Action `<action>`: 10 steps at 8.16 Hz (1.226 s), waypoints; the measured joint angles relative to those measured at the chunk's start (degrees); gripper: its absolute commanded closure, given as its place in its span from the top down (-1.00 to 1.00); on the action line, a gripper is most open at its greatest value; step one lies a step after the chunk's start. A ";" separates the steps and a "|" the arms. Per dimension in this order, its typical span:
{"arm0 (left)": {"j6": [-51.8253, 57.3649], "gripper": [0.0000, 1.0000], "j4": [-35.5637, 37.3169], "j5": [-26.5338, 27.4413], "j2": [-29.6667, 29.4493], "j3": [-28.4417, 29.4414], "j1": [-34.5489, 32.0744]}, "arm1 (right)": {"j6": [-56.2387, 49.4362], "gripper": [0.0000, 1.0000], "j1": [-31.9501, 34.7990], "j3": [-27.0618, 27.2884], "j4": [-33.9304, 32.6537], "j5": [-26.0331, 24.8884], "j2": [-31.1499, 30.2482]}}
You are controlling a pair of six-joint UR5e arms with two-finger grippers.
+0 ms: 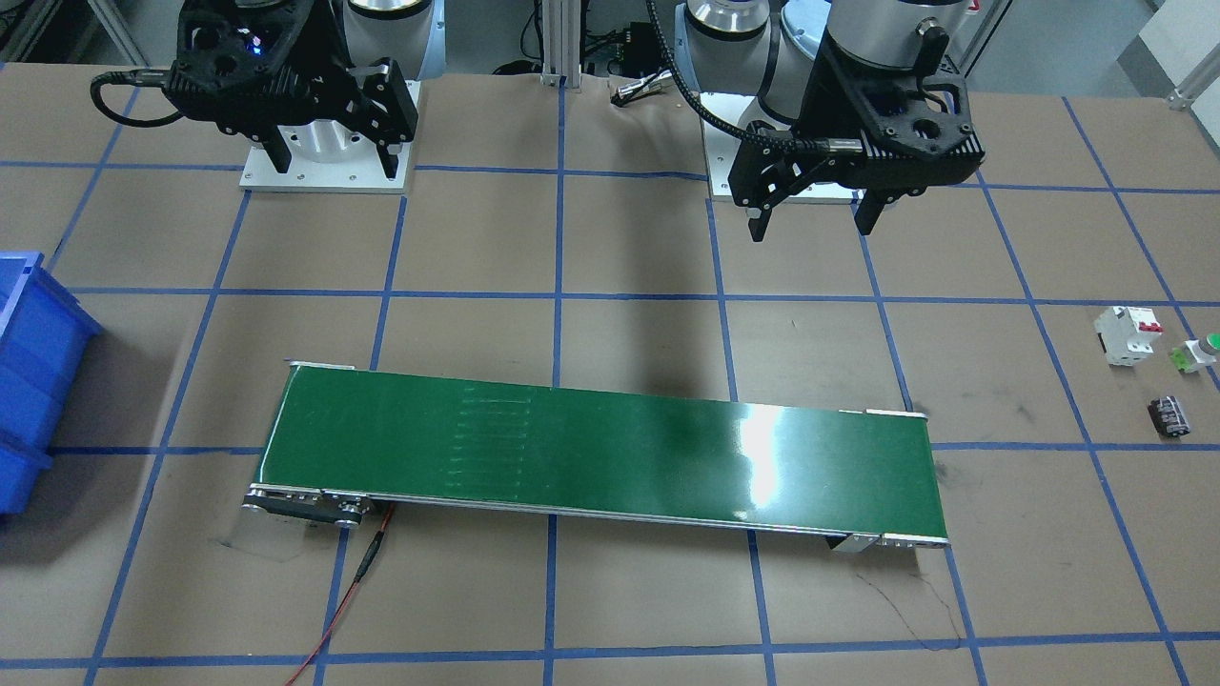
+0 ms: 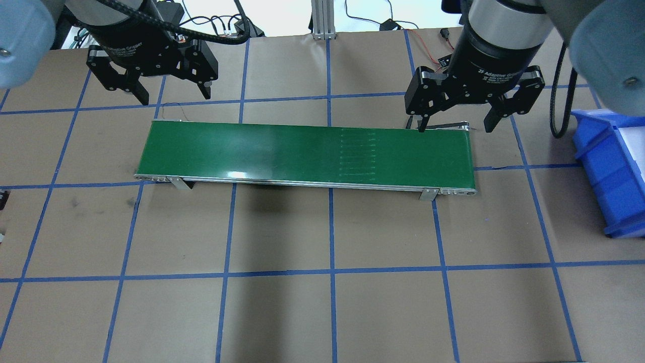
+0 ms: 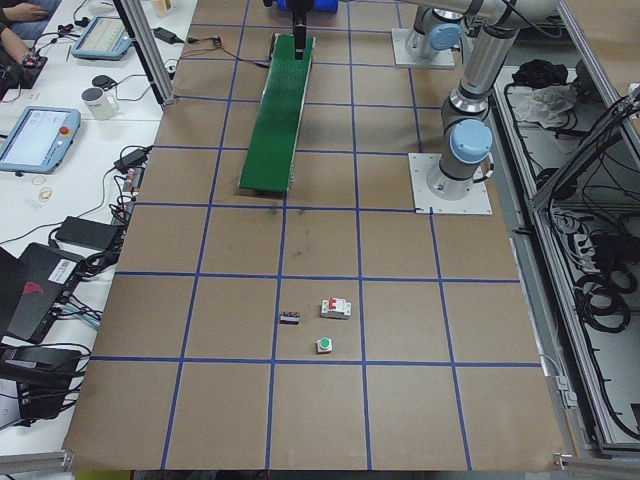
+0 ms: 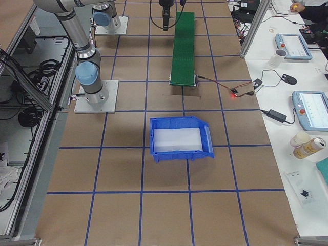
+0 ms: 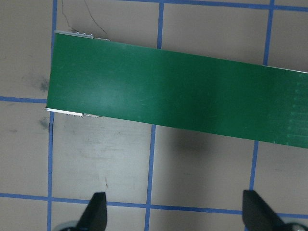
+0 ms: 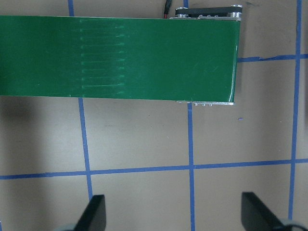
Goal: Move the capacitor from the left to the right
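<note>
Black and spread wide, the left gripper (image 1: 812, 229) hangs above the table near its own base, on the robot's side of the conveyor's left end. The left wrist view shows both fingertips (image 5: 95, 211) far apart with only brown surface between them, so it holds nothing. The right gripper (image 1: 334, 167) is spread just as wide and equally empty, and it hovers by the conveyor's other end.

The capacitor (image 1: 1169, 416) lies well apart from the left gripper, outward to the robot's left and further from the base, past the end of the green conveyor belt (image 1: 600, 448). It appears to lie on its side. The exterior left view suggests its long axis runs roughly from the robot's side toward the operators' side, though it is too small to be sure. The left arm is clearly nearer, since the right arm would have to cross the whole belt.

A white breaker with red switches (image 1: 1128, 333) and a green-capped button (image 1: 1199, 354) sit near the capacitor, so I judge the approach needs care.

Brown paper crossed by a blue tape grid covers the table (image 1: 629, 238). A blue bin (image 2: 609, 166) stands at the robot's right. Operator desks with teach pendants and cables line the far side.
</note>
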 measured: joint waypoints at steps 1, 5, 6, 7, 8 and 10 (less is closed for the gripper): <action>0.13 1.00 0.03 -0.08 0.03 -0.04 -0.01 | -0.01 1.00 0.00 0.00 0.00 0.00 0.00; 3.32 1.00 -0.02 -0.08 0.10 -0.31 4.78 | 0.06 1.00 0.00 0.00 0.00 0.43 0.00; 6.59 1.00 -0.02 -0.13 0.04 -0.38 8.55 | 0.07 1.00 0.00 0.00 0.00 0.51 0.00; 10.59 1.00 -0.02 0.06 -0.09 -0.49 12.73 | 0.07 1.00 0.00 0.00 0.04 0.54 0.00; 15.20 1.00 0.02 0.19 -0.61 -0.54 17.02 | 0.07 1.00 0.00 0.00 0.07 0.44 0.00; 25.70 1.00 1.61 0.34 -3.20 -0.54 25.58 | 0.08 1.00 0.00 0.00 0.08 0.37 0.00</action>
